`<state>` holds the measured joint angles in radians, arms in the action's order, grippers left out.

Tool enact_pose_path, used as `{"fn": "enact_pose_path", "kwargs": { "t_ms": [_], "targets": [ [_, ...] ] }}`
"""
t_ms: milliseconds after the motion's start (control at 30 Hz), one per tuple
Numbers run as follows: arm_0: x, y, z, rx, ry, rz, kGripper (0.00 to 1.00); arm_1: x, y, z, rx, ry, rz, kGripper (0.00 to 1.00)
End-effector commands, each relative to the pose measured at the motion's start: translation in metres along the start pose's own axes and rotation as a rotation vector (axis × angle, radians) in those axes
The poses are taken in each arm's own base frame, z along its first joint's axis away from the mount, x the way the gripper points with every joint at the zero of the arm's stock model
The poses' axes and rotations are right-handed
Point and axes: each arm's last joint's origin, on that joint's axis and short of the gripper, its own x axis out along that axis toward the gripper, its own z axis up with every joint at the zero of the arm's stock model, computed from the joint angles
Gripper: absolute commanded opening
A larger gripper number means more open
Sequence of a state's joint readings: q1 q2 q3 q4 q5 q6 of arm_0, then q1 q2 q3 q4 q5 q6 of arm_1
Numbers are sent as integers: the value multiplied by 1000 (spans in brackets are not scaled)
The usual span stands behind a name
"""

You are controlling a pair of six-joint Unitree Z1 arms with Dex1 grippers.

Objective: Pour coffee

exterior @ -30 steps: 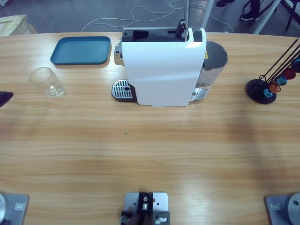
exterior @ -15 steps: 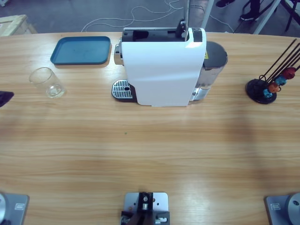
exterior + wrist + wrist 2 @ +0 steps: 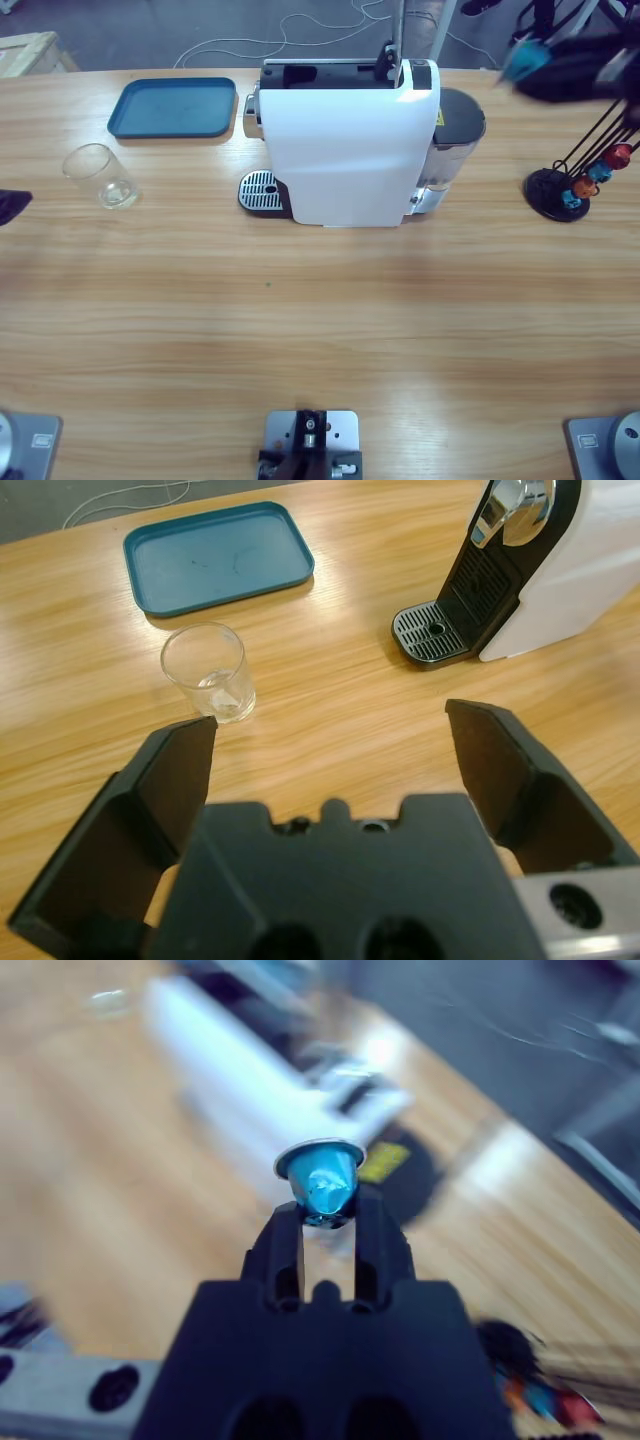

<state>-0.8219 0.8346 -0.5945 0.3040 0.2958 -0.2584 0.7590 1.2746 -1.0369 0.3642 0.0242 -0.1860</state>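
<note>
White coffee machine (image 3: 350,145) stood mid-table, drip grate (image 3: 261,190) at its left foot. Teal tray (image 3: 173,107) lay left of the machine, apart from it. Capsule rack (image 3: 560,192) with red, orange and blue capsules sat well right of it.

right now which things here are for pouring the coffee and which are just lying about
For the job:
- clear glass tumbler, upright on the table
- white coffee machine and its drip grille
- blue capsule, held in the right gripper
- left gripper, jaws open toward the tumbler

Lying about:
- teal tray
- black capsule rack with spare capsules
</note>
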Motion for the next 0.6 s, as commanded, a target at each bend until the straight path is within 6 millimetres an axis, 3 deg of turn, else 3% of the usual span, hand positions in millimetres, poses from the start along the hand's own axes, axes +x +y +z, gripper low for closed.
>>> {"fn": "enact_pose_path", "kwargs": {
  "t_ms": [33,233,600],
  "targets": [
    [2,3,-11,6,11,15,977,58,19,16,-208,58,293,48],
    [1,3,-12,4,7,13,977,113,20,46,-383,99,341,48],
    [-1,4,-13,2,1,13,977,164,13,93,-490,125,342,52]
  ]
}}
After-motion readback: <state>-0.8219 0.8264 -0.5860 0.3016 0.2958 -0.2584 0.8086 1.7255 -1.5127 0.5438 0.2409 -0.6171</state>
